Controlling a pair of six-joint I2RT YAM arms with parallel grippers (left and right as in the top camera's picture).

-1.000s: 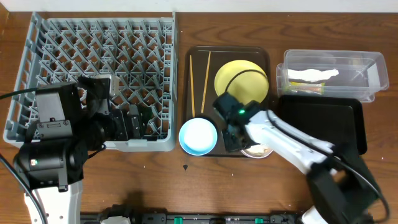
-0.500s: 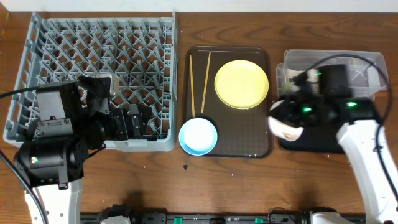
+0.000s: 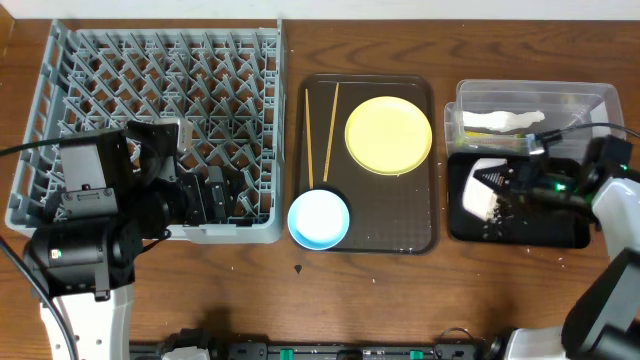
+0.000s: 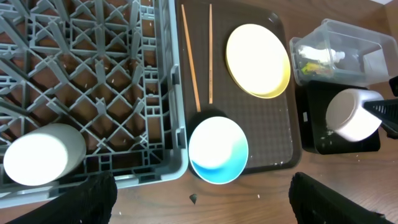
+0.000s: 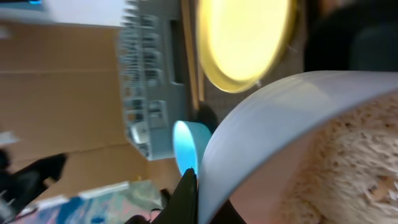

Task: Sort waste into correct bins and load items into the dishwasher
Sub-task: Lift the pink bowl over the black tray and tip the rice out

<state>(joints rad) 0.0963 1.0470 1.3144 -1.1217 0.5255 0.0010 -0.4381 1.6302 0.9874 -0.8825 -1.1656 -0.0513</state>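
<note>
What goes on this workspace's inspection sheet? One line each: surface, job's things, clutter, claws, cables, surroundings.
Surface: wooden table.
Job's things: cup in rack; plate, chopsticks on brown tray; blue bowl at its corner; napkin, wrapper in tub; scraps in black tray.
Clutter: dark speck by blue bowl.
Claws: left claw open at rack's edge; right claw tips white bowl over black tray.
Cables: black cable at each arm.
Surroundings: brown panels, colourful things beyond the table.

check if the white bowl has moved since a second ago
Yes. The white bowl went right, off the brown serving tray at its near right corner, and now hangs tipped over the black tray.
</note>
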